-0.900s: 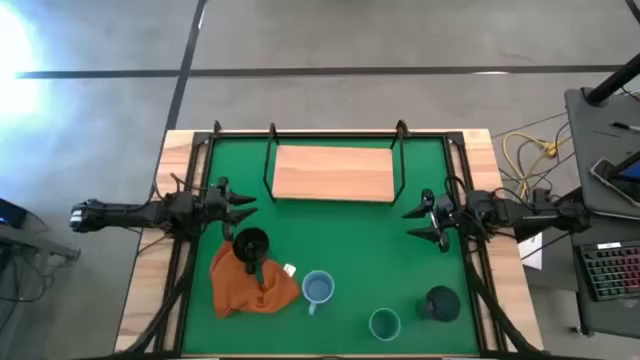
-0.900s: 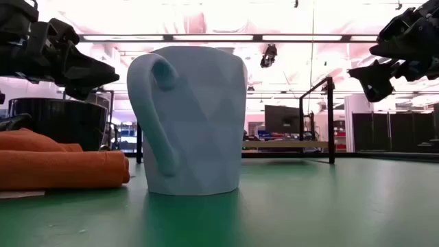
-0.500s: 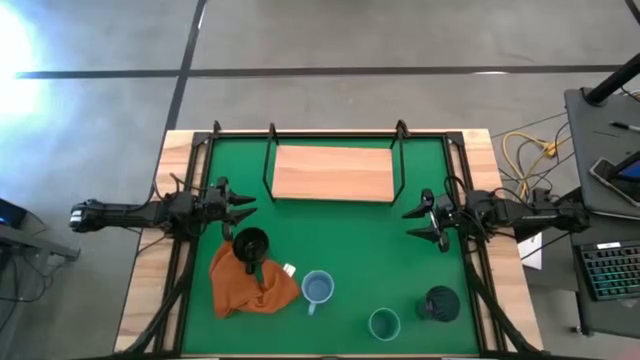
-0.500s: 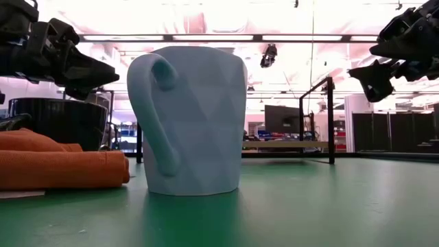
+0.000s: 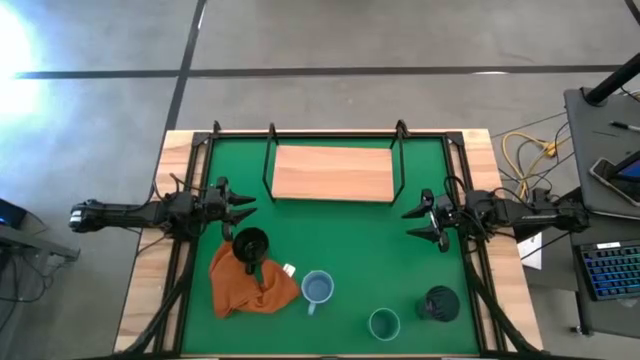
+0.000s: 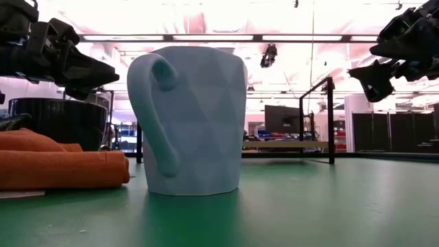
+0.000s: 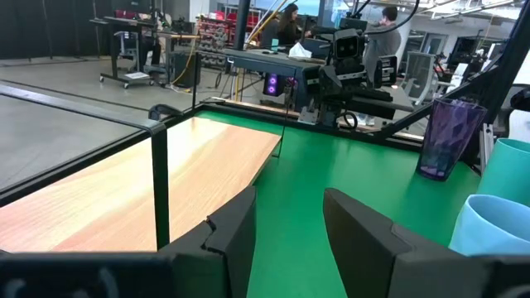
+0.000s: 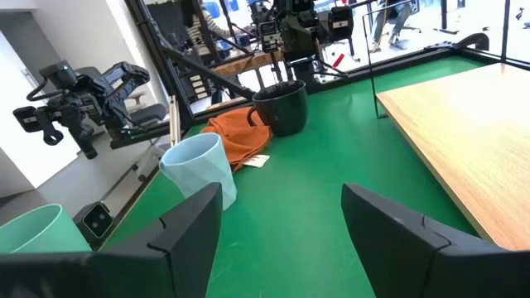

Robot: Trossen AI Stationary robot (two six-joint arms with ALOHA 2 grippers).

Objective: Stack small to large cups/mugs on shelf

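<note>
The wooden shelf (image 5: 333, 173) with its black frame stands on the green mat at the far middle. The black mug (image 5: 250, 243) stands at the far end of an orange cloth (image 5: 248, 281). The light blue mug (image 5: 318, 288), the teal cup (image 5: 384, 323) and the dark purple tumbler (image 5: 441, 302) stand upright on the mat near the front edge. My left gripper (image 5: 246, 203) is open and empty at the left, just beyond the black mug. My right gripper (image 5: 420, 221) is open and empty at the right, above the mat.
Black rails (image 5: 190, 240) run along the mat's left and right sides. A desk with a keyboard (image 5: 610, 270) stands off the table's right. People and other equipment show in the room beyond, in the left wrist view (image 7: 290, 21).
</note>
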